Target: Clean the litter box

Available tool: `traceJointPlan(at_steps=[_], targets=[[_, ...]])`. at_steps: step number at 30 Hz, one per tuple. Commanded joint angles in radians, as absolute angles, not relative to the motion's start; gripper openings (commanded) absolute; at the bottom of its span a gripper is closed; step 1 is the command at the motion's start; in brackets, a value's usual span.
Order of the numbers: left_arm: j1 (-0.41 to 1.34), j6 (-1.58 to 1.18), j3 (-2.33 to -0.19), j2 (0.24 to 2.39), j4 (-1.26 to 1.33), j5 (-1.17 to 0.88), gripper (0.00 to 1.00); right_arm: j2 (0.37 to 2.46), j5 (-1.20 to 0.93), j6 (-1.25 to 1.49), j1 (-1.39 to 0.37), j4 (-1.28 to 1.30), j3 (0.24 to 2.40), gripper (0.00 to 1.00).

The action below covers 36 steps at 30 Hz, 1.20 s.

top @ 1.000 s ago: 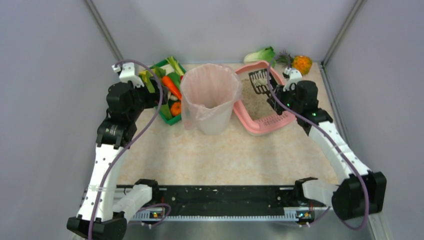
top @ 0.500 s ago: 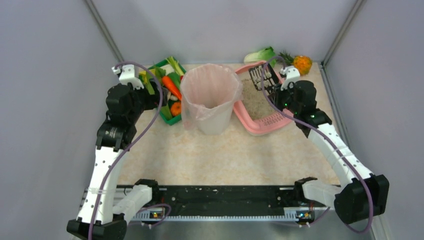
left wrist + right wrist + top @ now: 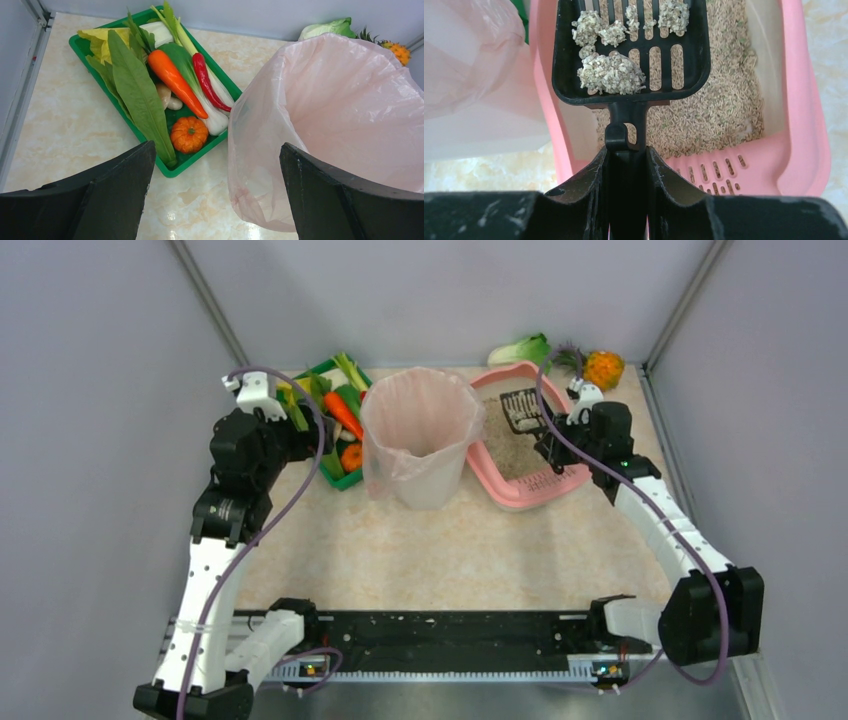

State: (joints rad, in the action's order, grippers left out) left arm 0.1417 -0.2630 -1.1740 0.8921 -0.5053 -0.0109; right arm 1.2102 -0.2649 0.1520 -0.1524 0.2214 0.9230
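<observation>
The pink litter box with grey-beige litter sits at the back right; it also shows in the right wrist view. My right gripper is shut on the handle of a black slotted scoop, which is held above the litter and carries several grey clumps. The scoop and the right gripper also show from above. The pink-lined bin stands just left of the box. My left gripper is open and empty above the green tray.
A green vegetable tray with carrot, pumpkin and greens sits left of the bin, also seen in the left wrist view. A cabbage and a pineapple lie at the back right by the wall.
The scoop swung towards the back of the box, then came back down and nearer over the litter. The left arm has barely moved.
</observation>
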Motion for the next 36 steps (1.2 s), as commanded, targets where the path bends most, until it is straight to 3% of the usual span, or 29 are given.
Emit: traceJointPlan(at_steps=[1, 4, 9, 13, 36], targets=[[0.138, -0.265, -1.166, 0.884, -0.443, -0.019, 0.99, 1.216, -0.251, 0.174, -0.157, 0.223, 0.952, 0.0], [0.138, -0.27, -1.161, 0.884, -0.44, -0.023, 0.99, 1.224, -0.129, 0.119, -0.197, 0.297, 0.993, 0.0], [0.138, -0.271, -1.156, 0.881, -0.436, -0.024, 0.99, 1.187, -0.18, 0.092, -0.202, 0.32, 1.032, 0.0], [0.138, -0.274, -1.151, 0.876, -0.431, -0.025, 0.99, 1.214, -0.023, 0.043, -0.241, 0.459, 1.131, 0.0], [0.148, -0.306, -1.049, 0.818, -0.416, -0.03, 0.99, 1.35, -0.077, -0.1, -0.364, 0.777, 1.717, 0.0]])
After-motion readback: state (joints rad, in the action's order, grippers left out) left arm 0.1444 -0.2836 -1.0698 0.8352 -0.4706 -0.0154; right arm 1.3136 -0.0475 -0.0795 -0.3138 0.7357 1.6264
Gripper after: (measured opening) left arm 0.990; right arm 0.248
